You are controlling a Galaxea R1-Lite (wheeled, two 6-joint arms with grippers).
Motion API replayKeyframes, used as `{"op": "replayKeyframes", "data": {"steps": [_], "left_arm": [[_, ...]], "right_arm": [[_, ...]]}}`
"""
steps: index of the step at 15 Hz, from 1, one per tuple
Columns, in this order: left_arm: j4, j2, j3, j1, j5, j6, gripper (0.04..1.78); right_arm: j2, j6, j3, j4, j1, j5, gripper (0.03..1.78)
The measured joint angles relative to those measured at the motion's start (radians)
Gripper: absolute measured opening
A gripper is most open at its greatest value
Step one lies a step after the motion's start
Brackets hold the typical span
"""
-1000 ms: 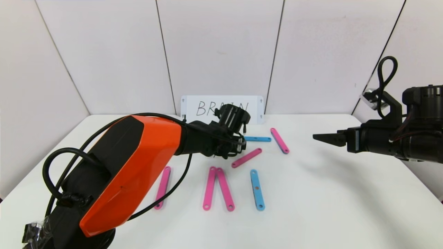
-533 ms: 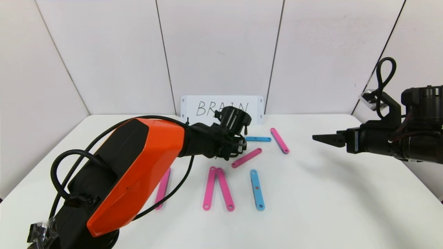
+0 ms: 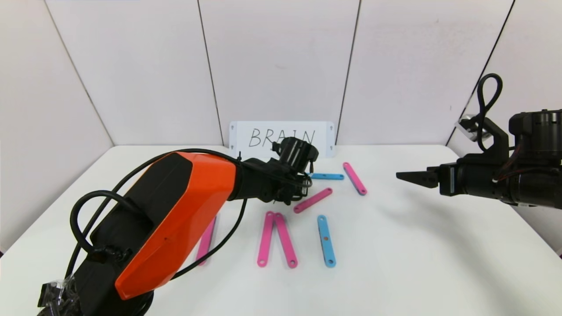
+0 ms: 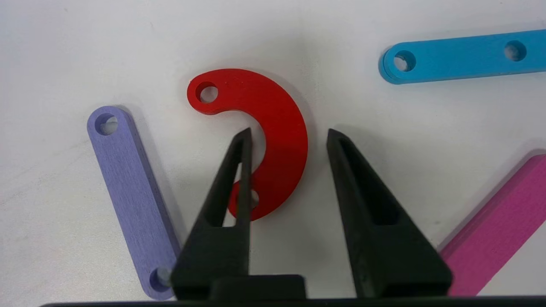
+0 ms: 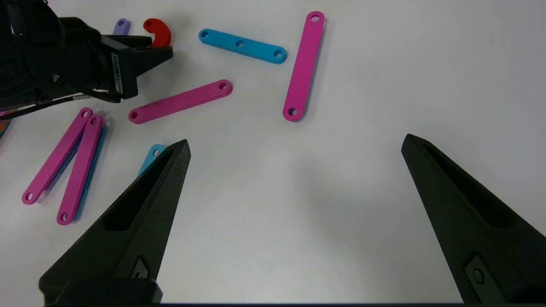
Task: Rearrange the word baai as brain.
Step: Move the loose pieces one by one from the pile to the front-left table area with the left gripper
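White panelled walls close in a white table [image 3: 417, 245], with a handwritten BRAIN card [image 3: 281, 138] propped at the back. Largest in sight is the left arm's orange shell, reaching across the table's middle toward the card; the right arm hangs off to the side above bare tabletop, well apart from the pieces, its right gripper [image 5: 296, 145] spread wide and holding nothing.

Scattered before them lie the flat strips: a pair of pink strips [image 3: 275, 239] meeting at their far ends, a blue strip [image 3: 326, 240] beside them, a slanted pink strip [image 3: 312, 200], a blue strip near the card [image 3: 327, 176] and another pink one [image 3: 354, 178] next to it.

Smallest is what matters. The left gripper [image 4: 288, 136] sits directly over a red curve [image 4: 277, 140], one finger inside the hollow of the C, the other just outside its rounded back. Its jaws are partly drawn in but a gap shows on the outer side, so I would not call it a firm pinch yet. The curve's two holed ends line up roughly along the fingers' reach, so closing squeezes across the band's width. A purple strip [image 4: 130, 196] lies just beside it, apart.

From the head view the red curve and purple strip are hidden behind the left wrist; the left wrist view shows them clearly, and the right wrist view catches them from afar.
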Motion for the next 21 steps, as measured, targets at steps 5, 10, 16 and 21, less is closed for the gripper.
{"op": "replayKeyframes", "data": {"steps": [5, 10, 16, 21], "left_arm": [[-0.003, 0.004, 0.0, 0.0, 0.0, 0.001, 0.3], [0.004, -0.003, 0.001, 0.003, 0.001, 0.011, 0.3], [0.016, -0.066, 0.012, 0.021, 0.001, 0.046, 0.3], [0.097, -0.186, 0.062, 0.026, 0.001, 0.064, 0.3]], "right_arm": [[0.0, -0.002, 0.002, 0.0, 0.003, -0.001, 1.73], [0.0, -0.002, 0.002, 0.0, 0.003, -0.001, 1.73], [0.0, -0.002, 0.002, 0.0, 0.003, -0.002, 1.73], [0.006, -0.002, 0.004, 0.0, 0.01, -0.001, 1.73]]}}
